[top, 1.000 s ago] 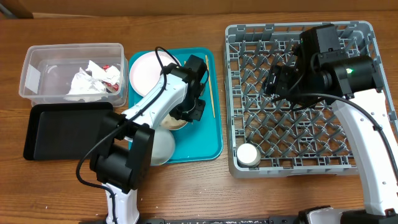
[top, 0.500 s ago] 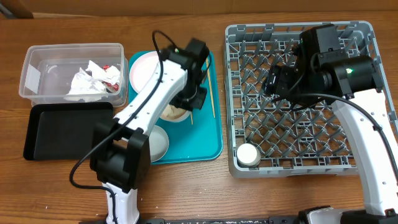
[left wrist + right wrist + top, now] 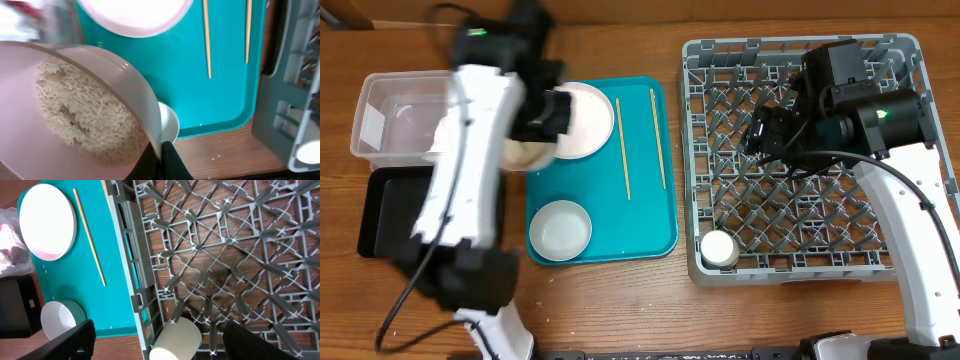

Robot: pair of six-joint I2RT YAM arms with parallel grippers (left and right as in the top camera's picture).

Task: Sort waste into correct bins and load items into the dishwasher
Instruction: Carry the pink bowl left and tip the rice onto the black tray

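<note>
My left gripper (image 3: 538,135) is shut on the rim of a pale bowl (image 3: 85,110) full of white rice. It holds the bowl, tilted, above the left edge of the teal tray (image 3: 650,225), beside the clear tub (image 3: 390,105). In the left wrist view the jaws (image 3: 162,159) pinch the bowl's rim. The white plate (image 3: 585,118), two chopsticks (image 3: 622,148) (image 3: 658,138) and an empty bowl (image 3: 560,228) lie on the teal tray. My right gripper (image 3: 770,130) hangs open and empty over the grey rack (image 3: 800,60). A white cup (image 3: 720,248) lies in the rack's front left corner.
The black tray (image 3: 380,215) lies in front of the clear tub, partly under my left arm. Crumpled paper in the tub is mostly hidden by that arm; a bit shows in the right wrist view (image 3: 9,245). A few rice grains lie on the wood (image 3: 215,159).
My left arm has lifted the rice bowl off the teal tray and swung it left toward the clear tub, uncovering the plate, one chopstick and the empty bowl. The right arm has not moved.
</note>
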